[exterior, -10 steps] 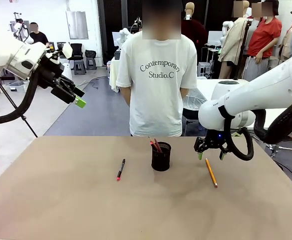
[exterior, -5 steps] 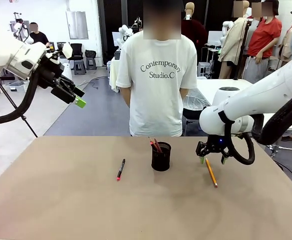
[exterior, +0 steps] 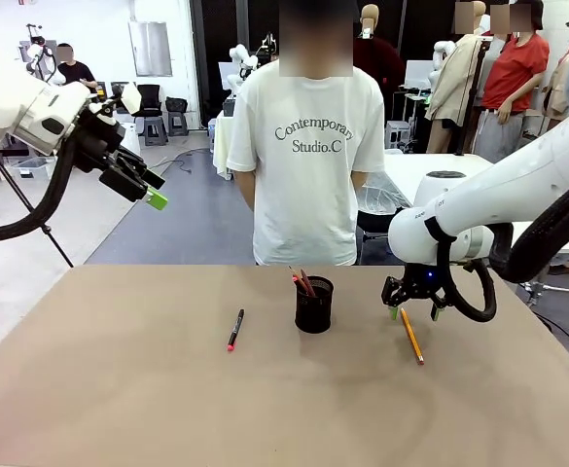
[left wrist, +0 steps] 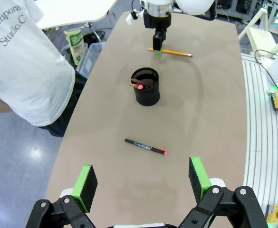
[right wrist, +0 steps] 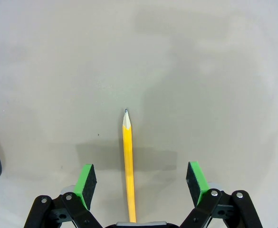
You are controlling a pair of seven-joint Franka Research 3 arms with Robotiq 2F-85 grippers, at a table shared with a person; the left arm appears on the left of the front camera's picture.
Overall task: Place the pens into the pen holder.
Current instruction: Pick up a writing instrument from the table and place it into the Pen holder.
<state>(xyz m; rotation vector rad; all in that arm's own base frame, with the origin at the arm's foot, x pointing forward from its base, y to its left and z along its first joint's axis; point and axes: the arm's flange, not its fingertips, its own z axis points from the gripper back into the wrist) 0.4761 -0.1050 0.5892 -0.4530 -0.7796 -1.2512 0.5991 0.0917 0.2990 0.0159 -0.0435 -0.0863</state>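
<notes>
The right gripper [exterior: 412,312] is hanging low over the counter [exterior: 119,389] at the right of the front view, its fingers spread apart and straddling the far end of the yellow pencil [exterior: 412,336]. In the right wrist view the pencil [right wrist: 128,166] is lying flat between the green pads [right wrist: 85,180], a little nearer the left one, with its sharpened tip pointing up the frame. The fingers seem not to be touching it yet.

The pen holder [exterior: 314,305] is standing upright at the middle of the counter, to the left of the pencil, with the dark red pen [exterior: 303,282] already leaning inside. The black pen with the red end [exterior: 235,330] is lying loose farther left. The left gripper [exterior: 148,190] is waiting high at the upper left, fingers also apart and holding nothing.

The grasp looks risky in a few ways. The pencil is thin and flat on the counter, so pads closing too high would be pinching air, and pads going too low would be pressing into the counter. Since it is sitting off-centre, one pad would likely be reaching it first and rolling or swinging it aside. A grip this near one end would probably be letting the long free part droop, making the drop into the holder harder and risking a knock that tips the holder over.
</notes>
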